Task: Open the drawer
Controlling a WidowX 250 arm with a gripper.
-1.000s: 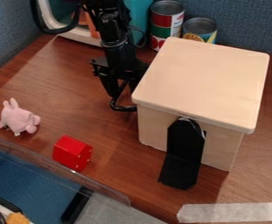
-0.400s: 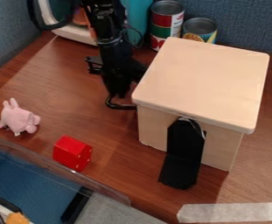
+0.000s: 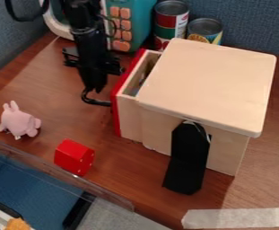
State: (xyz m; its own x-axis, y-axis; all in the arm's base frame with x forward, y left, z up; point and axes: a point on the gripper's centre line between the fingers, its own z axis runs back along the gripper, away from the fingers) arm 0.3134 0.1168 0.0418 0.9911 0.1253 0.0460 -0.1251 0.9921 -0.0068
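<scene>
While the pale wooden drawer with a red front (image 3: 129, 119) stood partly out of the square, light wooden box (image 3: 207, 85), I had my black two-finger claw (image 3: 94, 89) low beside its red face, at what looked like a curved black handle (image 3: 96, 102). The claw was nearly shut, and had a true grip on that handle.

The step in hand, by my judgement, was the outward pull. Doing it well called for a slow, level draw straight away from the box, square to the red front, with no lift and no sideways twist that might jam the drawer in its opening. Too hard a tug risked dragging the box across the brown wooden surface (image 3: 51, 96) or letting the handle slip; too long a pull could have brought the drawer right out.

My black arm (image 3: 89, 38) came in from the top edge, left of centre, and hung steeply, its wrist pointed down toward the surface and its claw near the drawer's outer side.
</scene>
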